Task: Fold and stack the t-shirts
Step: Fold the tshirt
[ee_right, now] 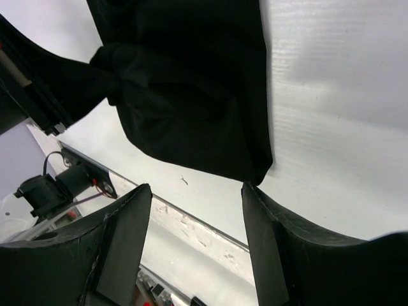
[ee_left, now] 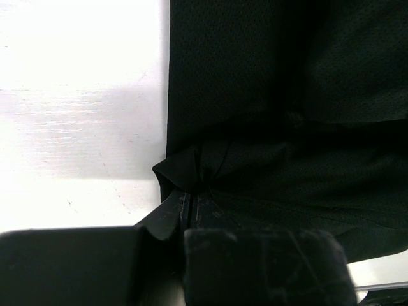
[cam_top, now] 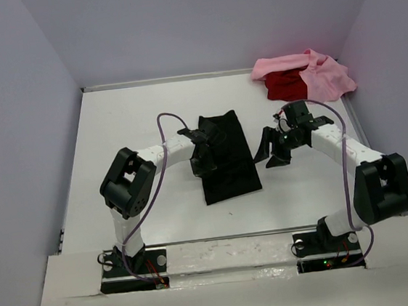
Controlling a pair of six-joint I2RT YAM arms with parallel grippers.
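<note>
Top external: black t-shirt [cam_top: 229, 166] mid-frame; pink t-shirt [cam_top: 327, 76], red t-shirt [cam_top: 284, 84] heaped upper right. Left gripper [ee_left: 189, 203] clamped on the black t-shirt's edge, seemingly a small fold. Right gripper [ee_right: 194, 191] wide open, empty, just right of it.

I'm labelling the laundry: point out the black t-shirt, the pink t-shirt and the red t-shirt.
black t-shirt [cam_top: 231, 170], top external view, bare lower half
pink t-shirt [cam_top: 327, 78], top external view, right-hand folds
red t-shirt [cam_top: 284, 85], top external view, visible middle

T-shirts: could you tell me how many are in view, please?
3. The black t-shirt lies centrally, pinched by the left gripper; the pink t-shirt and red t-shirt are heaped at the far right corner, perhaps hiding more.
</note>
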